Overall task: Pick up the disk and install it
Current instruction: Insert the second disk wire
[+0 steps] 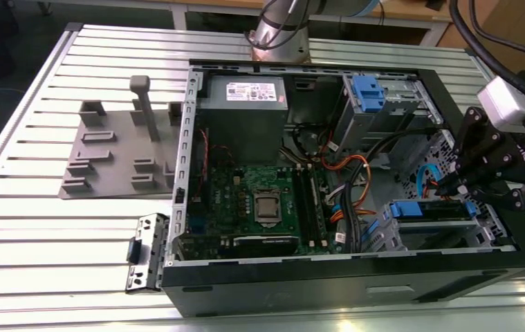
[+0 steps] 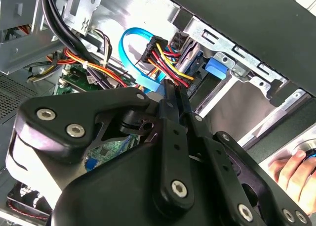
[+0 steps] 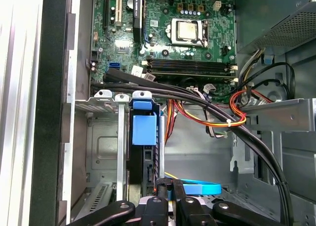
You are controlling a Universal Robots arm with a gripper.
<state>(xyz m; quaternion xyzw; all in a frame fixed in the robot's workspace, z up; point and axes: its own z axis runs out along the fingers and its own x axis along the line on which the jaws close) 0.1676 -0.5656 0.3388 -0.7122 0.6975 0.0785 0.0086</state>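
The disk (image 1: 431,208), framed by its blue carrier, sits in the lower drive bay at the exterior view's right, inside the open computer case (image 1: 336,283). In the first wrist view I see the disk (image 3: 144,137) edge-on between the bay's metal rails. My gripper (image 1: 445,188) hangs just over the bay. Its black fingers are shut together in both wrist views. The gripper's tips (image 2: 170,90) rest against a plug with red and yellow wires (image 2: 165,55) and a blue flat cable (image 2: 133,58) at the disk's end. The gripper (image 3: 170,189) lies right next to the disk's edge.
A grey box with a white sticker (image 1: 243,114) and a metal cage with a blue latch (image 1: 373,93) stand at the case's far side. Cable bundles (image 3: 232,122) cross beside the bay. A grey fixture (image 1: 119,149) and a black bracket (image 1: 146,252) lie on the table. A person's fingers (image 2: 291,169) show outside the case.
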